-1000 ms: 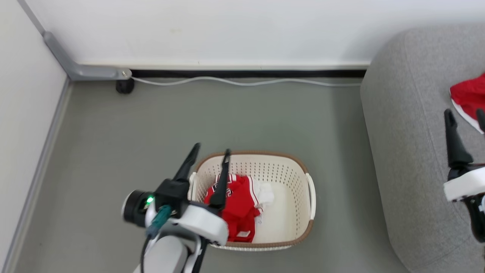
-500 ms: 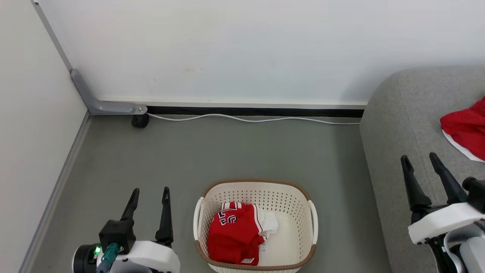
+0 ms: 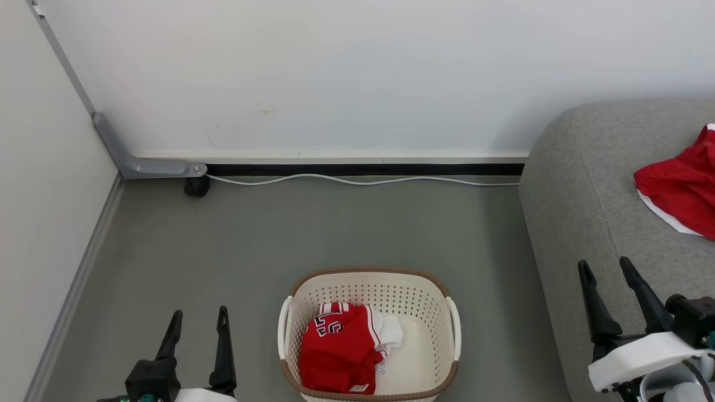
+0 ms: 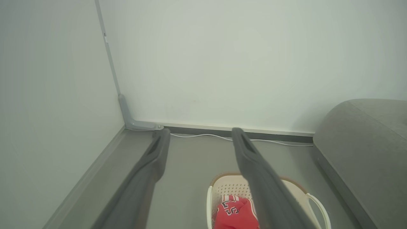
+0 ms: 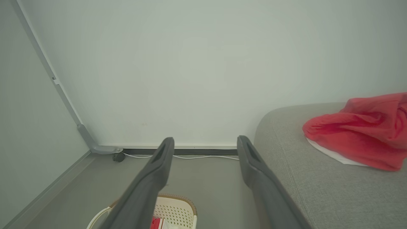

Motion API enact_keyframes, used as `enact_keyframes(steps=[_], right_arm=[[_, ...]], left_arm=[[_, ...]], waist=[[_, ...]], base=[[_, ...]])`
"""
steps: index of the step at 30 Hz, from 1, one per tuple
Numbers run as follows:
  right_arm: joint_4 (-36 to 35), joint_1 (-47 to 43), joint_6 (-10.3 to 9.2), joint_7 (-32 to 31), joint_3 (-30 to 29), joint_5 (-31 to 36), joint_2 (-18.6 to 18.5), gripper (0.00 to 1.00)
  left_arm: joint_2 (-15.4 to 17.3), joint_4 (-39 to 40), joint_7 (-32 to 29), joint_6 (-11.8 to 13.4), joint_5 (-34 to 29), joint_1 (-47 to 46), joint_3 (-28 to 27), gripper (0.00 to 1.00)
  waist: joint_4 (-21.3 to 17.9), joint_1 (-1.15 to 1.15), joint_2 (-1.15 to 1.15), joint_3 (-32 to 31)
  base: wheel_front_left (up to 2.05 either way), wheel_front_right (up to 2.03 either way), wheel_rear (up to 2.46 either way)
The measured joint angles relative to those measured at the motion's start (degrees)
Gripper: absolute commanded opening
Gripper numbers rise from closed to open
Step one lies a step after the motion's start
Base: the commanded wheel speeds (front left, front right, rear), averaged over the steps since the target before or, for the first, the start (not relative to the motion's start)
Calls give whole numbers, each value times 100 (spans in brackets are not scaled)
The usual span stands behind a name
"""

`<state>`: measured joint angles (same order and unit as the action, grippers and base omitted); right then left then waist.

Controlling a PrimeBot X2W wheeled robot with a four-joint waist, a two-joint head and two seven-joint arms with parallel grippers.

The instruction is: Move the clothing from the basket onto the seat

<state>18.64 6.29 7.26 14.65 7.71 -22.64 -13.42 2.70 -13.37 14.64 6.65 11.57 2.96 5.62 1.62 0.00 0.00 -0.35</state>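
Grey floor point(image 3: 335, 223) | basket point(image 3: 416, 304) long axis parallel to wall point(image 3: 335, 84) | jersey point(image 3: 335, 354) inside

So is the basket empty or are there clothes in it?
Not empty. A red jersey with numerals lies crumpled in the basket, a small white piece against it. One red garment lies on the sofa.
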Motion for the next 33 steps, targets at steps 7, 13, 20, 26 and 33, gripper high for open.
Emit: enact_keyframes(steps=[7,13,20,26,33], right_arm=[[9,-5,0,0,-3,53,19,100],[13,-5,0,0,-8,60,22,100],[-15,-5,0,0,-26,59,18,100],[-234,62,0,0,-20,-67,-135,100],[-498,333,0,0,-44,-285,-428,100]], left_arm=[[-2,98,0,75,-38,133,116,100],[0,125,0,107,-37,146,213,100],[3,125,0,132,-33,146,354,100],[8,115,0,378,134,86,834,100],[10,30,0,761,366,-390,1513,100]], waist=[[-62,0,0,0],[-107,0,0,12],[-113,0,0,101],[-120,0,0,469],[-114,0,0,1021]], base=[[0,0,0],[0,0,0],[0,0,0],[0,0,0],[0,0,0]])
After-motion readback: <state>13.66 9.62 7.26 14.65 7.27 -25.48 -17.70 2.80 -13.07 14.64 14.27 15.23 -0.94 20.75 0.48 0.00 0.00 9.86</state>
